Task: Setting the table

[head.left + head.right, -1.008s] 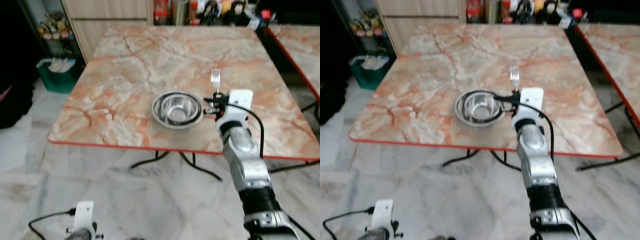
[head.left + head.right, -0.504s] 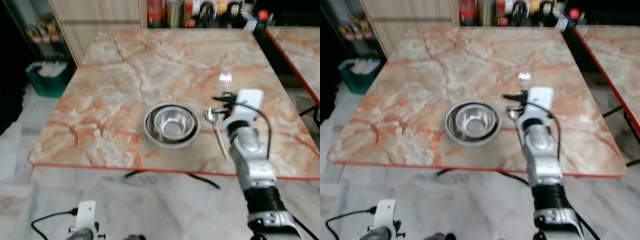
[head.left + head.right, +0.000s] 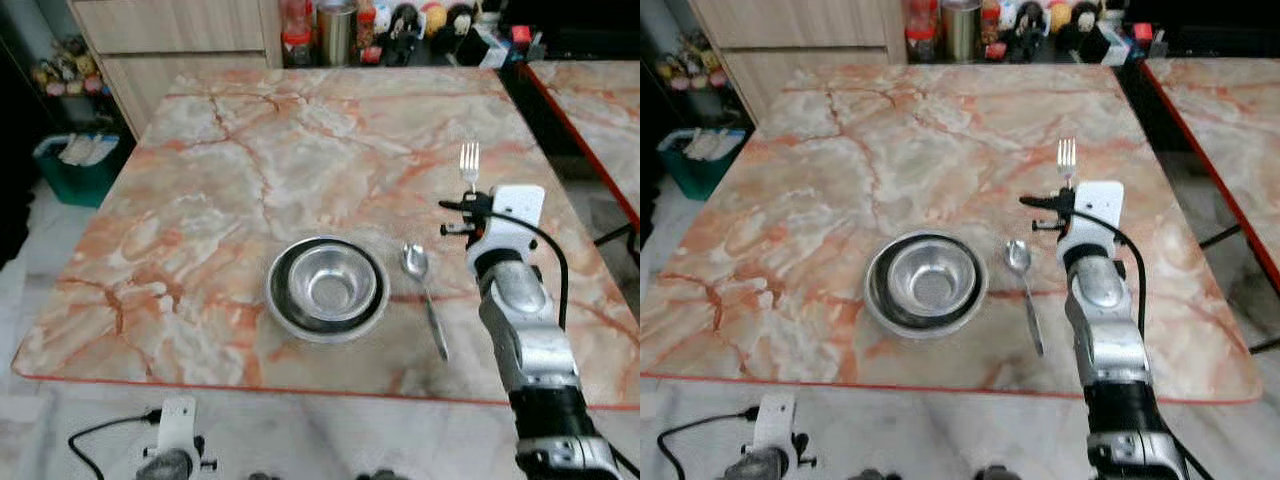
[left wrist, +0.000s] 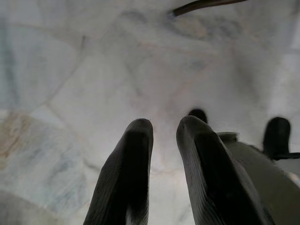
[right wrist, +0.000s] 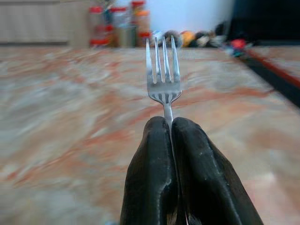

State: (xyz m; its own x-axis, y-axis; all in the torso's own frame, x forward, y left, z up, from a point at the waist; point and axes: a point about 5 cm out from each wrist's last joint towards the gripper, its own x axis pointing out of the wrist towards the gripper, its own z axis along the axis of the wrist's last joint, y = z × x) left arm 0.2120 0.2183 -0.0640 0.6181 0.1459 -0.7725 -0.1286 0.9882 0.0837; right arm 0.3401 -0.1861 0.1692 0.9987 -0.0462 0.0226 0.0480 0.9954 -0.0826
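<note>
On the marble table [image 3: 250, 150], seen from the head, a steel bowl [image 3: 326, 289] sits near the front edge with a spoon [image 3: 425, 297] just beside it. The right tool [image 3: 470, 210] holds a fork [image 3: 468, 163] above the table, right of the spoon. Lowered carelessly, the fork could strike the spoon or land crooked.

Along the left tool [image 4: 164, 173], its fingers are nearly pressed together over the floor, idle.

From the right wrist, the fingers [image 5: 150, 173] pinch the fork's thin neck; so slim a hold could let it twist or slip.
</note>
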